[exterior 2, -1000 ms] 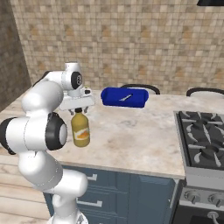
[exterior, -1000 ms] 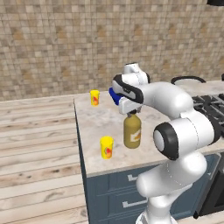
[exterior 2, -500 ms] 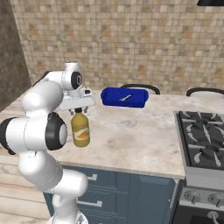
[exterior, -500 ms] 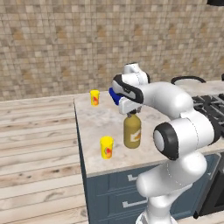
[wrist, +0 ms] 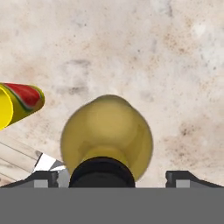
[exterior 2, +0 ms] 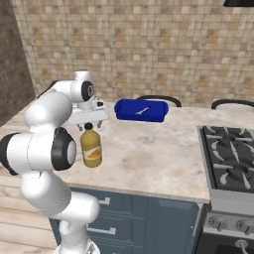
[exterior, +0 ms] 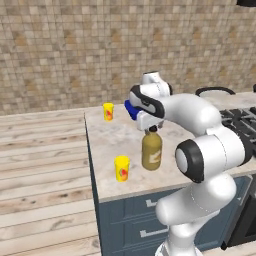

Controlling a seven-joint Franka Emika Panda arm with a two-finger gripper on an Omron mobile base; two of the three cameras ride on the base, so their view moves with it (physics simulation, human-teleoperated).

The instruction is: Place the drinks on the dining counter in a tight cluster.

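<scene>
Nearest the front edge of the desk [exterior: 107, 180] a yellow cup [exterior: 121, 168] stands upright, just left of the amber bottle [exterior: 151, 151]. The bottle stands upright on the marbled top, near the desk's left end. Directly over its black cap [wrist: 102, 171] hangs the end effector [exterior: 152, 128], spread wide, its 2 fingertips [wrist: 43, 178] clear of the cap on either side. Farther back a 2nd yellow cup [exterior: 108, 111] sits near the far left corner, and a blue container [exterior 2: 141, 110] lies toward the wall. A stove [exterior 2: 230, 161] is at the right.
</scene>
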